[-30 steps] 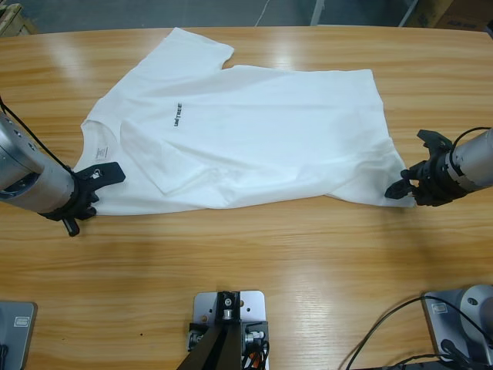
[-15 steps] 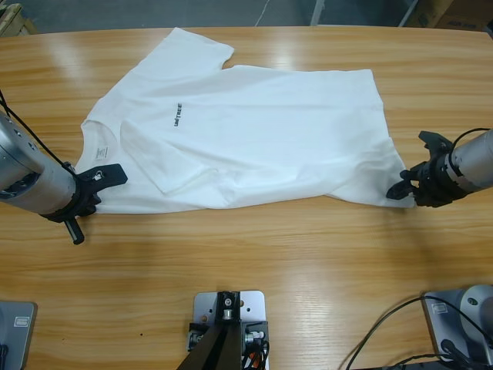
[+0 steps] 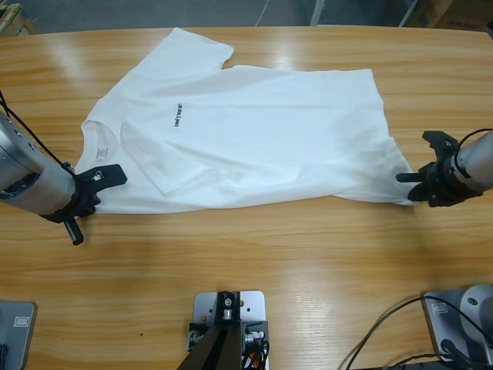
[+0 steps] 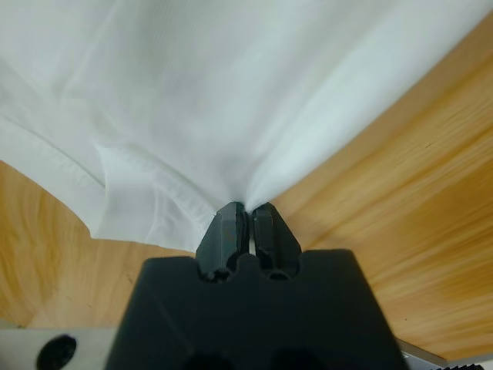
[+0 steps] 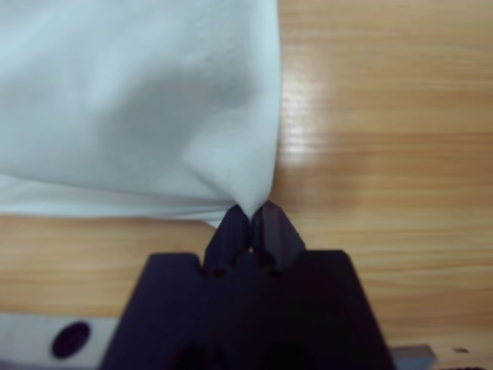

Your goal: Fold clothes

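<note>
The white T-shirt [image 3: 246,131] lay spread on the wooden table [image 3: 269,254], collar toward the table's left end, hem toward the right, black chest lettering [image 3: 176,115] facing up. The left gripper [image 4: 243,220] had its jaws pressed together on a gathered fold of the cloth beside a stitched edge. The right gripper [image 5: 250,220] was likewise pinching a corner of the cloth. Both pinch points sat at the garment's near edge.
</note>
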Robot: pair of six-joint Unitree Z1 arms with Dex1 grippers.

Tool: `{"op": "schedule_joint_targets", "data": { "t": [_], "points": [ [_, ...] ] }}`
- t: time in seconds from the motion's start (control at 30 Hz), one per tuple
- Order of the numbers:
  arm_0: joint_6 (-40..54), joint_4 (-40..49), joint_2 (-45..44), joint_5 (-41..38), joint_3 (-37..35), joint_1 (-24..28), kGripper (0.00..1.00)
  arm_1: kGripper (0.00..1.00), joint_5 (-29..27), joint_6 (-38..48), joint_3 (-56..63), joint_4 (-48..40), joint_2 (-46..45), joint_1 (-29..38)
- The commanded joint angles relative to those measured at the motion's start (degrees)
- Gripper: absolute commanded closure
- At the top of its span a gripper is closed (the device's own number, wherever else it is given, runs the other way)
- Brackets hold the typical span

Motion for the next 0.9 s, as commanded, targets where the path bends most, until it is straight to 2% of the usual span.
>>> {"op": "schedule_joint_targets", "data": {
  "t": [0.03, 0.17, 0.33, 0.6, 0.63, 0.67, 0.7, 0.73, 0.77, 0.8, 0.83, 0.87, 0.9],
  "points": [
    [0.8, 4.5, -0.8, -0.4, 0.7, 0.1, 1.0, 1.0, -2.0, -5.4, -9.0, 13.5, 6.9, -0.2],
    [1.0, 6.3, -2.5, -0.4, 0.5, 0.1, 1.0, 1.0, -2.3, -5.6, -12.4, 18.2, 9.1, -0.1],
    [1.1, 6.4, -2.1, -0.4, 0.5, 0.1, 1.0, 1.0, -2.3, -7.8, -22.1, 32.8, 11.6, 0.2],
    [1.0, 6.4, -0.8, -0.3, 0.2, 0.1, 1.0, 0.982, 1.2, -6.3, -24.1, 40.7, 15.5, 1.3],
    [1.0, 6.4, -0.7, -0.3, 0.2, 0.1, 1.0, 0.655, 1.2, -5.4, -24.4, 41.7, 16.1, 1.4],
    [1.0, 6.4, -0.7, -0.3, 0.1, 0.1, 1.0, 0.173, 0.9, -4.6, -24.6, 42.2, 16.4, 1.6],
    [1.0, 6.5, -0.7, -0.2, -0.1, 0.1, 1.0, 0.013, 0.0, -3.4, -24.7, 42.7, 16.1, 1.9],
    [1.0, 6.9, -0.7, 0.0, -0.5, 0.1, 1.0, 0.0, -1.0, -2.2, -24.6, 42.9, 15.3, 2.0],
    [0.8, 7.7, -0.8, 0.2, -1.2, 0.1, 0.922, 0.0, -2.2, -1.0, -24.5, 43.0, 14.4, 2.0],
    [0.4, 8.3, -1.5, 0.6, -1.9, 0.1, 0.45, 0.0, -3.3, 0.0, -24.4, 43.0, 13.4, 2.0],
    [-0.6, 8.5, -3.2, 1.2, -2.6, 0.1, 0.324, 0.0, -4.5, 0.8, -24.4, 43.1, 12.4, 2.0],
    [-2.2, 8.5, -5.9, 1.5, -3.7, 0.1, 0.267, 0.0, -5.8, 1.4, -24.5, 43.3, 11.1, 2.1],
    [-6.2, 8.5, -8.9, 1.5, -5.1, 0.1, 0.15, 0.0, -6.9, 1.8, -24.7, 43.4, 9.8, 2.2]
  ]
}}
